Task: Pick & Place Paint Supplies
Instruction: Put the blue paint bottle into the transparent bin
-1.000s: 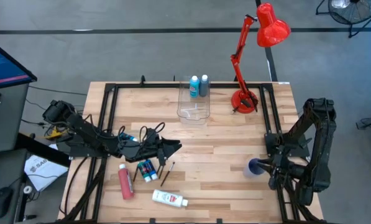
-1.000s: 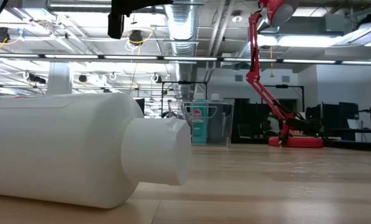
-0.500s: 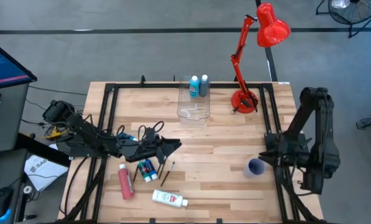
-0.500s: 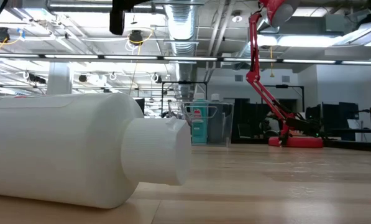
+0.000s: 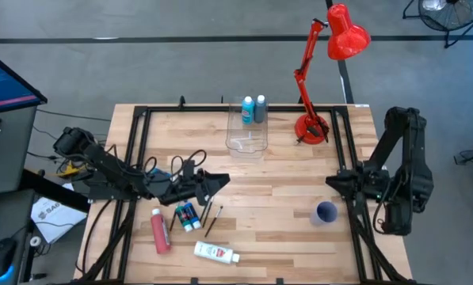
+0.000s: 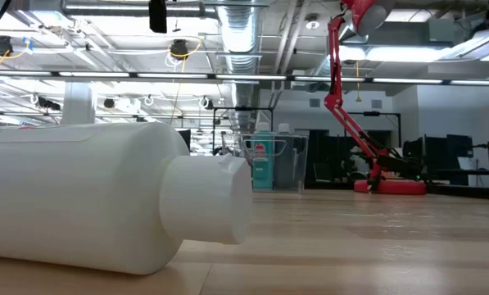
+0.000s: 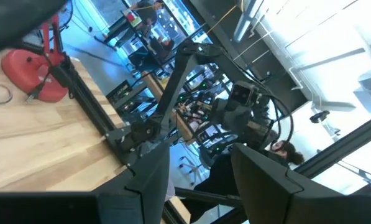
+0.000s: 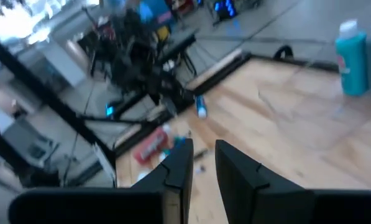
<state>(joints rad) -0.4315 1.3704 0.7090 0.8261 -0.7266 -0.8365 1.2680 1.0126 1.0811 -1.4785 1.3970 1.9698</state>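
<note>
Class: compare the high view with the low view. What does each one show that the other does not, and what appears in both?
Only the high view shows the pink-red bottle, the purple cup, and most of both arms, with the left gripper above the brushes. Only the low view shows the room's ceiling. Both show the white bottle lying down, the clear box and the red lamp.

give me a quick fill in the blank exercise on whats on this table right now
1. The light blue bottle and the grey bottle stand inside the clear ____.
2. The white bottle lies on its ____ near the table's front edge.
3. The desk lamp is ____ in colour.
4. The small cup near the right gripper is ____.

Missing words: box; side; red; purple
</note>
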